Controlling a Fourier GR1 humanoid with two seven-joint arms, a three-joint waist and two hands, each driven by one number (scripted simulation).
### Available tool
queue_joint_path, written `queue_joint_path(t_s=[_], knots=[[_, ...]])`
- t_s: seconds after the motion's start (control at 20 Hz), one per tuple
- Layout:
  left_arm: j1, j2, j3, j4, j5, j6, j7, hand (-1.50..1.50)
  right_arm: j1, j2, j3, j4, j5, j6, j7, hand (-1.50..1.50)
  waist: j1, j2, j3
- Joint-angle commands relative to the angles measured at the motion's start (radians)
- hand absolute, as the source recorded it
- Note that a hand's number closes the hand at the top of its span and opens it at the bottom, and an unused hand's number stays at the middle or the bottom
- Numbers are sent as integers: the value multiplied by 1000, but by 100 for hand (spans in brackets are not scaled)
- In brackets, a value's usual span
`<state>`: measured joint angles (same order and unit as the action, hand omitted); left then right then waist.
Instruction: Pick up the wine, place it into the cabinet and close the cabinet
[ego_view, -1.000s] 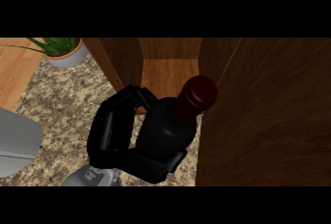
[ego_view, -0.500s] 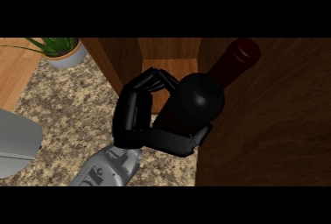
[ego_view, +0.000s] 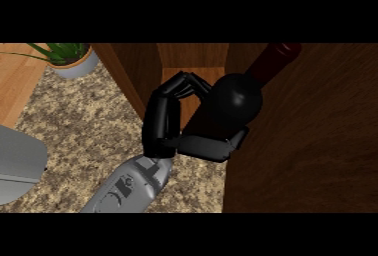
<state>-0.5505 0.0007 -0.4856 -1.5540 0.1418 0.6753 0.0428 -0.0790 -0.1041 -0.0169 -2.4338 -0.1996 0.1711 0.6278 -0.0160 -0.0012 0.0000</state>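
Left hand (ego_view: 196, 142) grasping wine bottle (ego_view: 232, 105), lifted at cabinet (ego_view: 310, 140) opening, neck up, leaning right. Pick-up done; probably not yet set down. Door closing remains.

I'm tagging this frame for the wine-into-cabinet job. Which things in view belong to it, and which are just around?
Belongs to the job:
- wine bottle, held
- robot hand, curled round the bottle
- cabinet, open
- cabinet door, at the right

Just around:
- potted plant
- grey object at the left edge
- counter
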Motion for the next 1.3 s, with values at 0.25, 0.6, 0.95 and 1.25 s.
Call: queue_joint_path(t_s=[0.25,0.6,0.95,1.25], knots=[[54,-1,-56,130,181,51,-253,150,71,25,17,-81,-53,22,-37,-150,-1,2,0],[-10,7,11,264,118,22,-256,150,26,22,46,-169,-31,-39,76,-150,1,0,0],[42,-1,-29,315,121,22,-359,150,41,17,-19,-88,-79,8,-9,-150,6,1,0],[53,-1,48,367,157,-10,-444,150,31,2,-30,-127,-90,-2,38,-150,7,0,0]])
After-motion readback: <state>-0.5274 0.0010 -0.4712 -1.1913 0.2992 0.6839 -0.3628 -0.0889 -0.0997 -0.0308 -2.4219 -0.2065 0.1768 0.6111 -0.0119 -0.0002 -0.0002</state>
